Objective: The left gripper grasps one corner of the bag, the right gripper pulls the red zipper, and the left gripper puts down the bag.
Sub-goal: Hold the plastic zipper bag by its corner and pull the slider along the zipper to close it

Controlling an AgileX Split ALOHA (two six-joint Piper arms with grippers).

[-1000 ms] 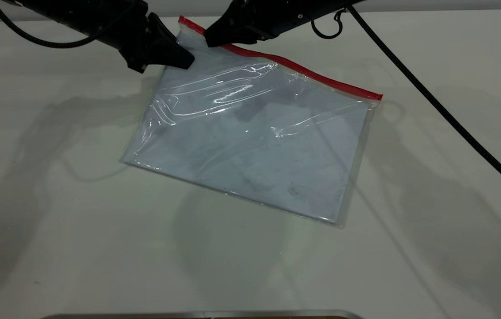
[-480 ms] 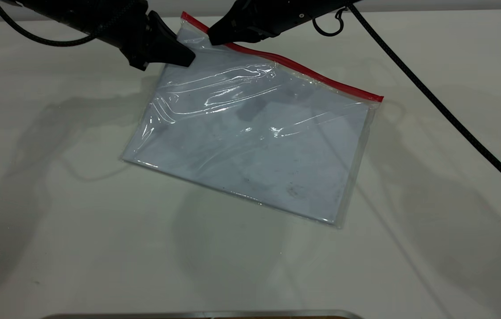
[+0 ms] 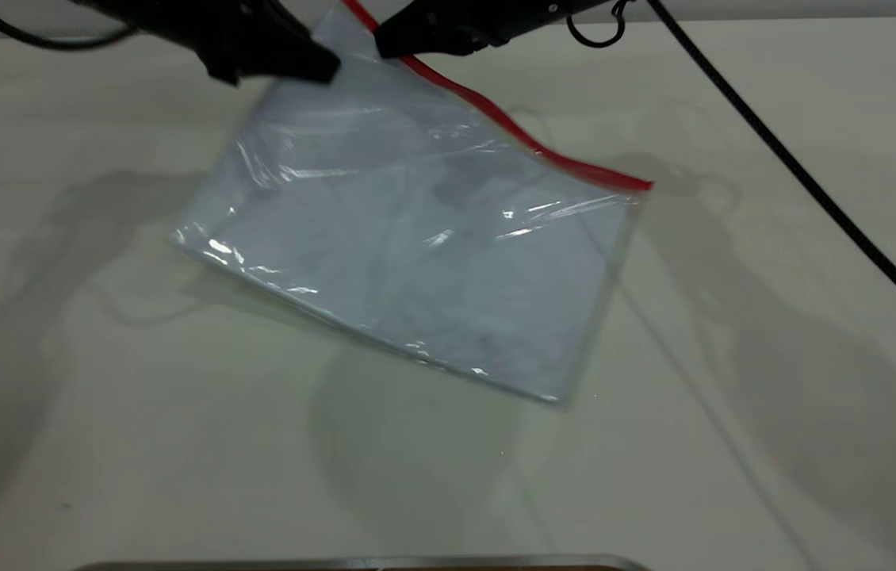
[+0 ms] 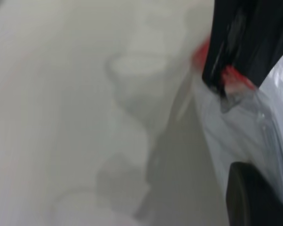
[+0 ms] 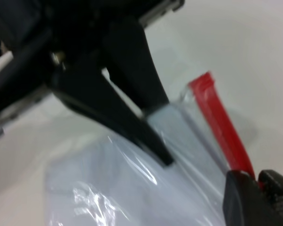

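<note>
The bag [image 3: 416, 246] is a clear pouch with a pale sheet inside. Its far end is raised off the white table and its near edge rests on it. My left gripper [image 3: 325, 70] is shut on the bag's corner by the end of the red zipper [image 3: 527, 139]. My right gripper [image 3: 383, 46] is shut on the red zipper close beside that corner. The right wrist view shows the left gripper's fingers [image 5: 151, 127] pinching the plastic and the red zipper [image 5: 221, 127] running into my right gripper [image 5: 256, 181]. The left wrist view shows the bag [image 4: 240, 132] beside one of its own fingers [image 4: 254, 197].
The right arm's black cable [image 3: 797, 166] crosses the table's right side. A metal edge [image 3: 361, 563] lies along the table's near edge. Arm shadows fall on the bare white table [image 3: 139, 396] around the bag.
Both grippers have risen with the zipper end of the bag. The bag has tilted up, and its near edge and right corner have slid leftward across the table.
</note>
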